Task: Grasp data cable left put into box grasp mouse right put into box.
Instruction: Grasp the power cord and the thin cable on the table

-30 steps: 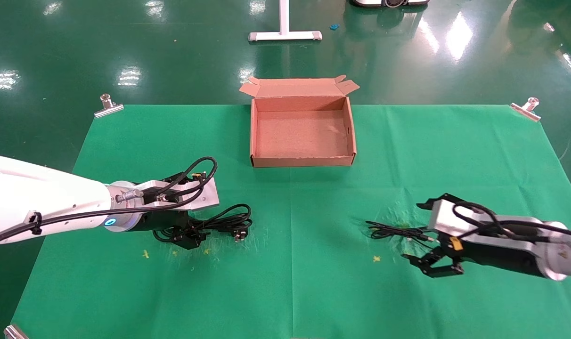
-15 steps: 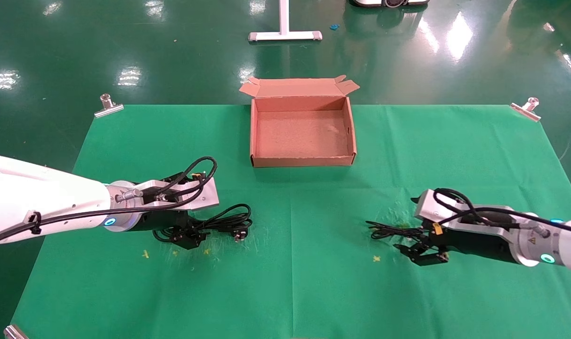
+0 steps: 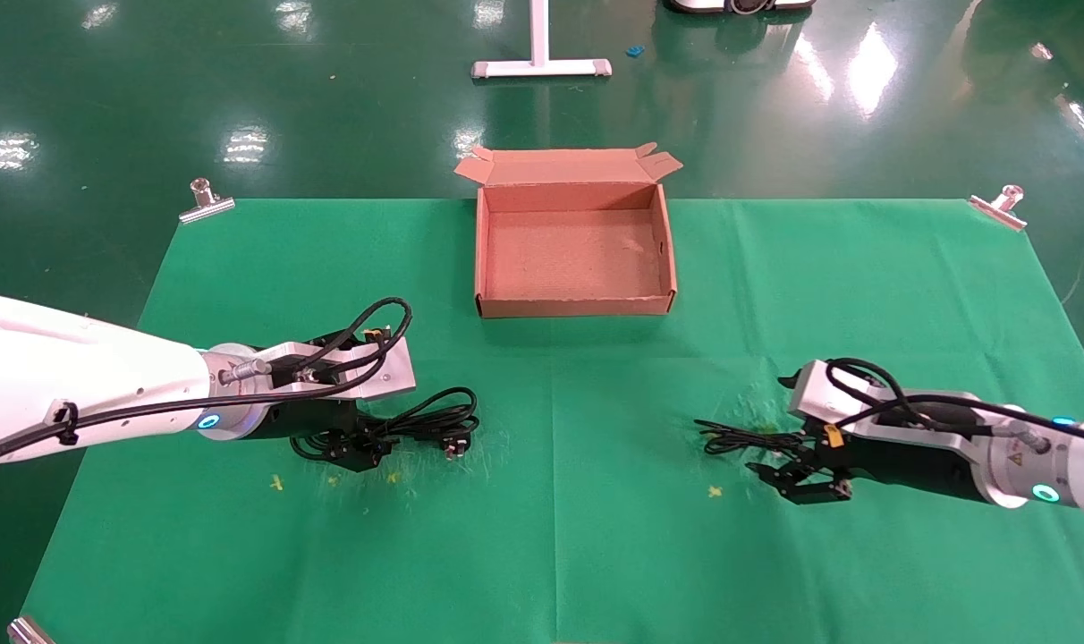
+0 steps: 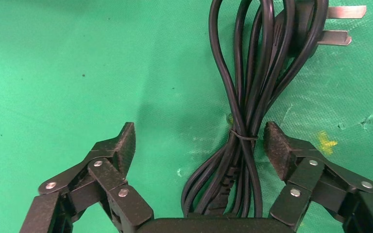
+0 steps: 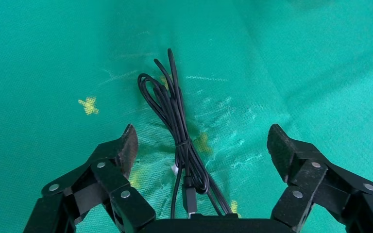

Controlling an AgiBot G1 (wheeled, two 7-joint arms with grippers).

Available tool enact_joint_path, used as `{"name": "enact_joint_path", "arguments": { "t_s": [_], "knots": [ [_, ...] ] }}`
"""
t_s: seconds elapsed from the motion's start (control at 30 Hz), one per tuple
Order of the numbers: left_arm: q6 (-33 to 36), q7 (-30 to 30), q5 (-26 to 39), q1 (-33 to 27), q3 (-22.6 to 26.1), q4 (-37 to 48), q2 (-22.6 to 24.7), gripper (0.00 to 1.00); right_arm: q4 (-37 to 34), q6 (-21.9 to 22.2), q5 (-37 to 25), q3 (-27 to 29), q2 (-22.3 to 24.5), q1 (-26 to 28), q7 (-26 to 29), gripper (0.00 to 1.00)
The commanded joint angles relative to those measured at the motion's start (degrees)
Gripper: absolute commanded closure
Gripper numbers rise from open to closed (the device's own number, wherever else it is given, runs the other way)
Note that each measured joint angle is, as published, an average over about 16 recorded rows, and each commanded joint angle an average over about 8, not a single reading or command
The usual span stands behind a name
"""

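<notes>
Head view: one box (image 3: 574, 309), two cable bundles (image 3: 430, 418).

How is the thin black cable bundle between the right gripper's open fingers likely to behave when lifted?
The data cable is thin and looped, so probably floppy and light, its ends drooping. A wrap around its middle likely keeps the loops together. The right gripper straddles that middle.

The right gripper (image 3: 797, 474) has come down over the data cable (image 3: 743, 439).
</notes>
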Motion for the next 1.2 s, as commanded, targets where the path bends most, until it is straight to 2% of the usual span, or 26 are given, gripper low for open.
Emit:
{"name": "enact_joint_path", "arguments": {
  "t_s": [0.03, 1.2],
  "knots": [
    [0.0, 0.0, 0.0, 0.0, 0.0, 0.0, 0.0, 1.0, 0.1, 0.0, 0.1, 0.0, 0.1, 0.0, 0.0, 1.0],
    [-0.2, 0.9, -0.4, -0.4, 0.0, 1.4, 0.4, 1.0, 0.3, -0.3, 0.7, 0.3, 0.4, -0.3, -0.2, 1.0]
  ]
}}
